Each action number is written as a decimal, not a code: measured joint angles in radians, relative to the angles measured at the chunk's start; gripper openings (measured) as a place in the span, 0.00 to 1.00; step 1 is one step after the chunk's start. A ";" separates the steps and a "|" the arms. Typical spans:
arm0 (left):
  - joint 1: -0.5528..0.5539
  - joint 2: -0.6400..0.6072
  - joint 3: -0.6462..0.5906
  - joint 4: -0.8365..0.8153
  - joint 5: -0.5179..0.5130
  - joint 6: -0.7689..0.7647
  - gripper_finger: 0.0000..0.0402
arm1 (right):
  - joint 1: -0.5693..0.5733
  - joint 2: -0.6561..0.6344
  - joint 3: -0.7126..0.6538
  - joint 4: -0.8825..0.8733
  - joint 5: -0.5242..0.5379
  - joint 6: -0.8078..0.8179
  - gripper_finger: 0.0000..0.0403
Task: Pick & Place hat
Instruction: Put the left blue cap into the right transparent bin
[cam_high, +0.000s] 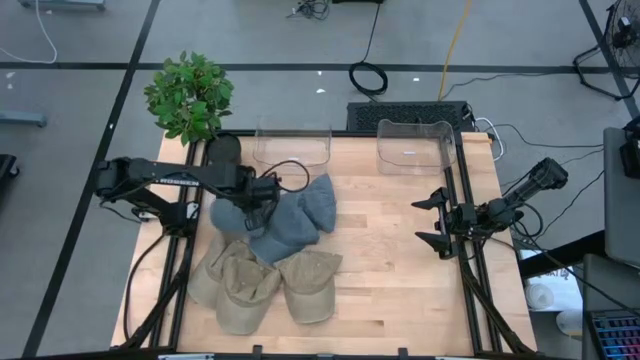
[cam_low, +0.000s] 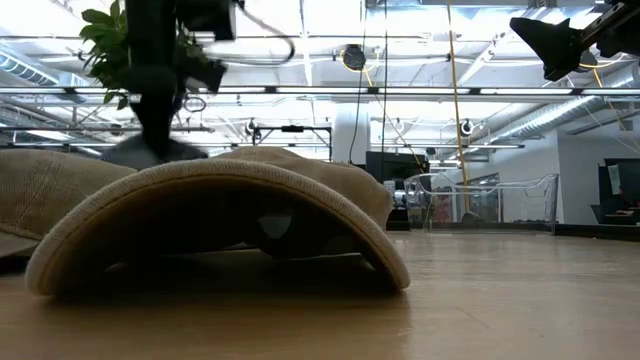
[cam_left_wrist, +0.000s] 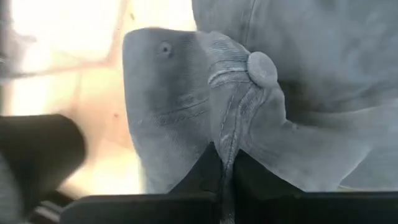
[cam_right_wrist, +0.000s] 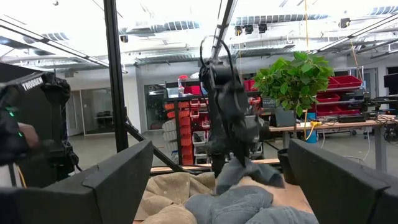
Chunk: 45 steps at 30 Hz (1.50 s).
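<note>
Your left pincer (cam_high: 262, 203) is closed on a fold of a grey cap (cam_high: 238, 215); in the left wrist view the two dark fingers (cam_left_wrist: 202, 177) meet with a ridge of grey cloth (cam_left_wrist: 231, 118) pinched between them, just below the cap's top button (cam_left_wrist: 262, 67). The cap hangs from the pincer above the desk (cam_high: 390, 260).

Touching that cap on the side away from the left arm's base is a second grey cap (cam_high: 283, 235), and another grey cap lies against that one. On the desk's near side from the pincer sit three tan caps (cam_high: 248, 290), overlapping, the nearest just beside the held grey cap. From desk height one tan brim (cam_low: 215, 215) fills the foreground and hides the grey ones.

Two clear plastic bins (cam_high: 292, 143) stand along the far edge, one close behind the left pincer, the other (cam_high: 415, 146) towards the right arm. A potted plant (cam_high: 188, 95) stands at the far corner beside the left arm.

Your right pincer (cam_high: 437, 220) is wide open, holding nothing, raised at the opposite side of the desk, well apart from all the hats.
</note>
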 joint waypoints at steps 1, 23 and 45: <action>-0.011 0.000 0.035 -0.024 -0.012 -0.001 0.02 | 0.000 0.000 0.000 0.000 0.000 0.000 0.90; -0.141 0.029 0.401 -0.042 -0.156 0.063 0.01 | 0.000 0.000 0.000 0.000 0.000 0.000 0.90; -0.134 0.398 0.821 -0.043 -0.088 0.386 0.01 | 0.000 0.011 0.000 0.006 0.038 0.184 0.90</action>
